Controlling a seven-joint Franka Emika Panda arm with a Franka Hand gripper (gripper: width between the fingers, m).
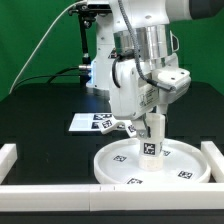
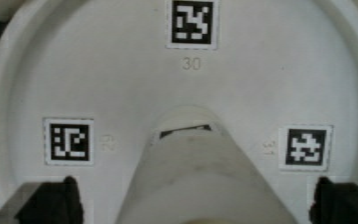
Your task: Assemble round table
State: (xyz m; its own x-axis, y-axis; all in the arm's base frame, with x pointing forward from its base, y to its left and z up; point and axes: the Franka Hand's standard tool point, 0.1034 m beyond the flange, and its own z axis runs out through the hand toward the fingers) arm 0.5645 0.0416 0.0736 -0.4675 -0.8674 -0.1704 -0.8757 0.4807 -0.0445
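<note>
The round disc lies flat at the front of the table, rim up, with several square tags on it. The short cylindrical leg stands upright on the disc's central hub and carries a tag. My gripper is directly above it, with its fingers down either side of the leg's top. In the wrist view the leg runs down to the hub between the two dark fingertips, which stand wide with a gap to the leg on each side. The disc fills that view. A small tagged white piece, perhaps the cross-shaped base, lies behind the disc, partly hidden.
The marker board lies flat behind the disc to the exterior view's left. White border rails run along the front, the left and the right. The arm's body stands behind the disc.
</note>
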